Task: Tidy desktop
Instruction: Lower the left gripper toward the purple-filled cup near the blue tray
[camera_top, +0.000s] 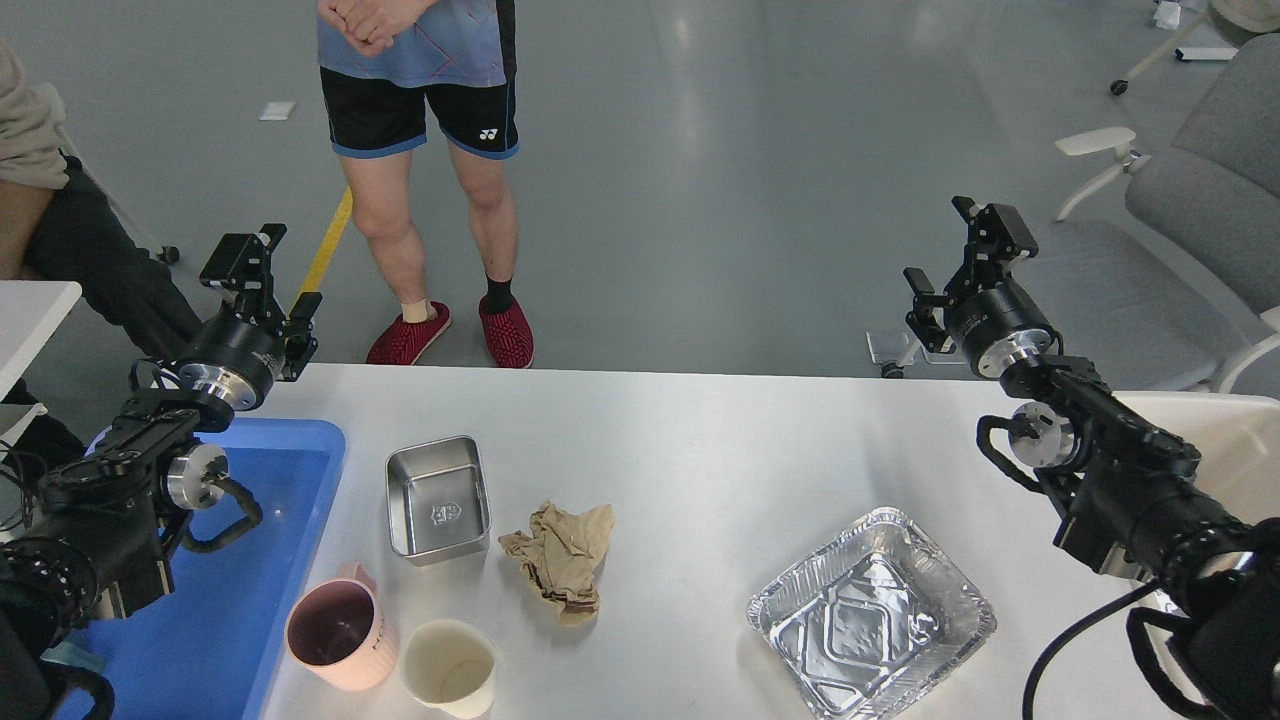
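Judging by the mess, little tidying was done: a steel tin (437, 497), crumpled paper (560, 560), two cups (335, 622) and a foil tray (870, 612) were left on the desktop (720, 440), which filled the lower frame, stretched left to right. Both the left gripper (262, 275) and right gripper (960, 250) were held open and empty.

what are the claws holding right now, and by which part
Nothing is held. The left claw and the right claw are both open and raised beyond the far edge of the desktop, clear of every item.
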